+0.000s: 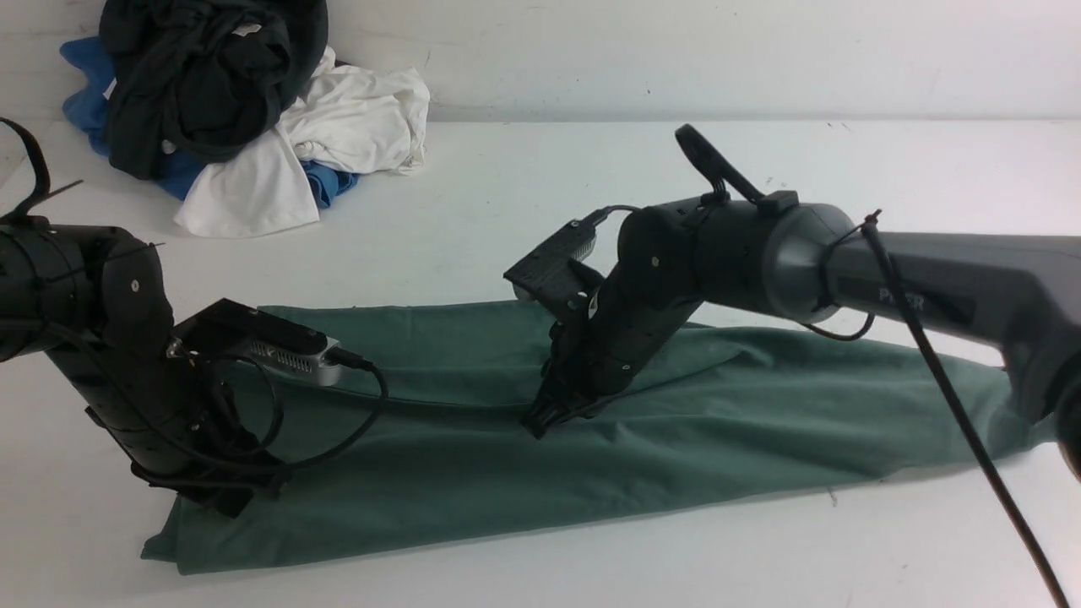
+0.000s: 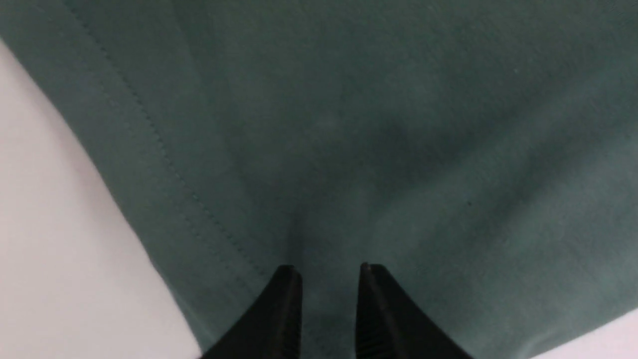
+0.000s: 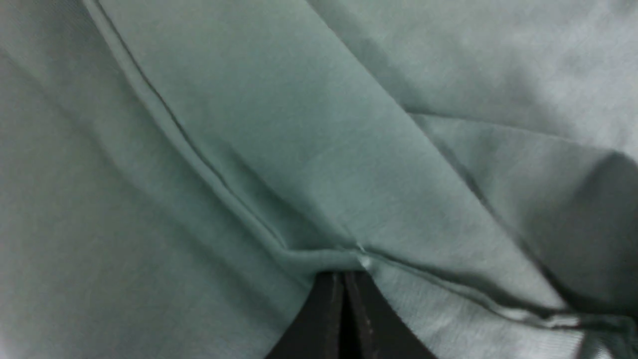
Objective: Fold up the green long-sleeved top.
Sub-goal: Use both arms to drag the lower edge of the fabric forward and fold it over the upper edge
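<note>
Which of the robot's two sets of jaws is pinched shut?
The right arm's jaws, over the green top's middle crease; the left arm's stand apart.

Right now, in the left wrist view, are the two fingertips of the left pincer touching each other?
No, a gap shows between the fingertips of the left pincer, with green cloth visible in it.

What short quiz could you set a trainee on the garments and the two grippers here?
1. True or false: the left gripper stands open over the green top.
2. Which colour is the garment on top of the pile at the back: (a) white, (b) black, (c) blue?
3. Fill in: the fingertips of the right gripper are ____, right at a fold edge of the green top.

Key: 1 true; 2 b; 3 shut.
</note>
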You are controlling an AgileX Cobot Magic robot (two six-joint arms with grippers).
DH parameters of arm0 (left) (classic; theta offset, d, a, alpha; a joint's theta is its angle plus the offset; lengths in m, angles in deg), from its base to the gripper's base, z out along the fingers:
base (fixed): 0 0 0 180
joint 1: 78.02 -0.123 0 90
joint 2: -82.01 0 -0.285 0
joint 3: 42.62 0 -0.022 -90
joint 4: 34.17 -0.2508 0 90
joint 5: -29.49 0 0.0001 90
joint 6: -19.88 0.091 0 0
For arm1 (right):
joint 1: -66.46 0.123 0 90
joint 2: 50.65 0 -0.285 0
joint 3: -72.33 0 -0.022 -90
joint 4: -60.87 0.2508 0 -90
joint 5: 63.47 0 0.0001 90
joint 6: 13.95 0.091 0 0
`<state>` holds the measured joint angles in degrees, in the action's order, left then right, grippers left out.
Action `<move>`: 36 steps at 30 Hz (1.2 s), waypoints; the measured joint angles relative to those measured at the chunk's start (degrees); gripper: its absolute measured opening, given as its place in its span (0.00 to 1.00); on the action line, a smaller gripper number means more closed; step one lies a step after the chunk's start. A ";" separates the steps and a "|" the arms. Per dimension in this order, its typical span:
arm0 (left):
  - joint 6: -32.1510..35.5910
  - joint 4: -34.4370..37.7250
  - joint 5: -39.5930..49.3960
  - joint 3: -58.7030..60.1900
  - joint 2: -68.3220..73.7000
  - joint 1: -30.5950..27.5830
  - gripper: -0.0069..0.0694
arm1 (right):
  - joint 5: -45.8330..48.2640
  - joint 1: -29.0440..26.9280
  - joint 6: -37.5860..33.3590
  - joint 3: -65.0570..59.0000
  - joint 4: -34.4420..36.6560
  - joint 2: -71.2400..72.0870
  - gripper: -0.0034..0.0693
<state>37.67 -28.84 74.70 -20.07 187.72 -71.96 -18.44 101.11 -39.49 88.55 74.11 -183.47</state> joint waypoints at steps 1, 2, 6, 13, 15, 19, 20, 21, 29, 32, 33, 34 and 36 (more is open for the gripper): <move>0.00 0.00 -0.02 0.00 0.40 0.00 0.29 | -0.30 0.00 0.37 0.30 0.07 -0.14 0.03; 0.00 0.06 -0.12 0.00 0.82 0.00 0.29 | -0.74 0.00 0.95 0.57 0.07 -0.38 0.03; 0.00 0.06 -0.13 -0.12 1.84 0.00 0.29 | -5.85 0.00 5.19 1.11 -1.08 -0.78 0.03; 0.00 0.06 1.25 -0.93 3.29 0.00 0.29 | -17.55 -1.72 16.23 2.21 -5.13 -2.32 0.03; 0.00 0.06 1.52 -1.15 3.56 0.00 0.29 | -18.32 -2.86 18.40 3.45 -5.55 -3.48 0.03; 0.00 0.06 1.81 -1.28 3.84 0.00 0.29 | -11.43 -5.10 17.19 7.61 -8.23 -4.15 0.03; 0.00 0.06 1.81 -1.28 3.86 0.00 0.29 | -9.72 -5.17 15.91 8.24 -8.94 -3.87 0.03; 0.00 0.06 1.81 -1.28 3.86 0.00 0.29 | -8.56 -5.17 14.95 8.65 -9.43 -3.62 0.03; -0.20 0.06 1.56 -1.33 3.97 0.00 0.29 | 14.88 -4.40 -13.11 11.46 -5.26 5.26 0.03; -0.34 0.06 1.56 -1.33 3.97 0.00 0.29 | 22.22 -4.20 -24.70 11.46 1.62 4.06 0.03; -0.34 0.06 1.56 -1.33 3.97 0.00 0.29 | 23.32 -4.06 -28.03 11.40 3.97 3.44 0.04; -0.34 0.11 1.56 -1.33 3.97 0.00 0.29 | 24.35 -3.94 -32.89 11.40 6.11 2.51 0.06; -0.34 0.11 1.56 -1.33 3.97 0.00 0.29 | 24.62 -3.67 -39.07 11.36 9.64 1.32 0.11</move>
<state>37.33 -28.73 76.26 -21.40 191.68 -71.96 6.18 97.44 -78.56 99.90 83.74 -182.15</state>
